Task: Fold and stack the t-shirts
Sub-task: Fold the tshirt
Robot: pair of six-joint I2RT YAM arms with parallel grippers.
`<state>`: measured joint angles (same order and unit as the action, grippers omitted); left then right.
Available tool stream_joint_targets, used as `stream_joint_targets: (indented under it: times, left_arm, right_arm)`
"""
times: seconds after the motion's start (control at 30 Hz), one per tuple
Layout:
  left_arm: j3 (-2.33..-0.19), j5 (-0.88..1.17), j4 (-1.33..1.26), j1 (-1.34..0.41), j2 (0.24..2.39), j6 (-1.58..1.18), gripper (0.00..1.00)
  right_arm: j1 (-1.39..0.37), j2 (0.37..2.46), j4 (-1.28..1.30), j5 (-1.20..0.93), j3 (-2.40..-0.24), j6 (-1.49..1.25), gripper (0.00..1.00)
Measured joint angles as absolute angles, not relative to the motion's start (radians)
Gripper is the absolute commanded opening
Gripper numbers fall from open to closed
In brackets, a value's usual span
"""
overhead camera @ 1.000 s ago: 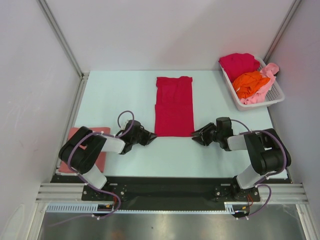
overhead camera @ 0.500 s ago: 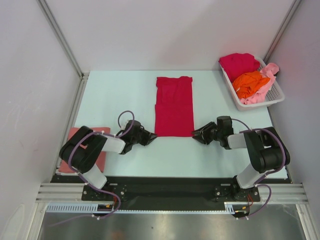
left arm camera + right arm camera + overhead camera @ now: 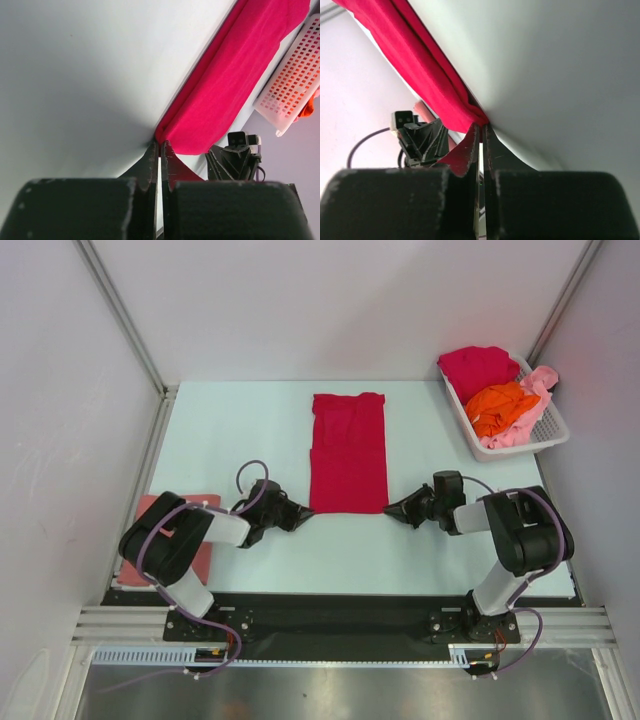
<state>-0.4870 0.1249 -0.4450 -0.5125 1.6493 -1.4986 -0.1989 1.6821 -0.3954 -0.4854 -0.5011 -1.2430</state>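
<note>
My left gripper [image 3: 303, 518] and right gripper [image 3: 390, 510] are pinched shut on the near corners of the crimson t-shirt [image 3: 348, 455] on the worktop [image 3: 240, 430] — a thin bite, so lifting could slip one corner, skewing the fold.

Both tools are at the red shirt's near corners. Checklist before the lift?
1. Left tool shut at the near-left corner of the red shirt: ok.
2. Right tool shut at the near-right corner: ok.
3. Cloth actually pinched in each tool: ok.
4. Shirt lies flat, long edges straight: ok.
5. Basket stands apart from the shirt: ok.
</note>
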Motion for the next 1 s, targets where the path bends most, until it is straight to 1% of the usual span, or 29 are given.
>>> stream_joint_targets:
  times: [0.2, 0.33, 0.5, 0.73, 0.83, 1.0]
  left_arm:
    - [-0.469, 0.134, -0.396, -0.513, 1.590, -1.454, 0.00]
    - [-0.398, 0.130, -0.342, -0.531, 1.445, -1.436, 0.00]
    - [-0.323, 0.096, -0.290, -0.606, 1.288, -1.436, 0.00]
    - [-0.226, -0.025, -0.137, -0.808, 1.024, -1.486, 0.00]
    - [-0.222, -0.090, -0.046, -0.898, 0.898, -1.516, 0.00]
    - [-0.225, -0.179, 0.071, -1.018, 0.778, -1.548, 0.00]
  right_arm:
    - [-0.209, 1.627, -0.304, -0.469, -0.503, -1.167, 0.00]
    - [-0.222, 1.504, -0.193, -0.451, -0.450, -1.122, 0.00]
    - [-0.260, 1.321, -0.057, -0.422, -0.414, -1.093, 0.00]
    - [-0.374, 0.959, 0.161, -0.351, -0.345, -1.124, 0.00]
    - [-0.410, 0.801, 0.263, -0.336, -0.313, -1.150, 0.00]
    - [-0.473, 0.567, 0.467, -0.305, -0.293, -1.191, 0.00]
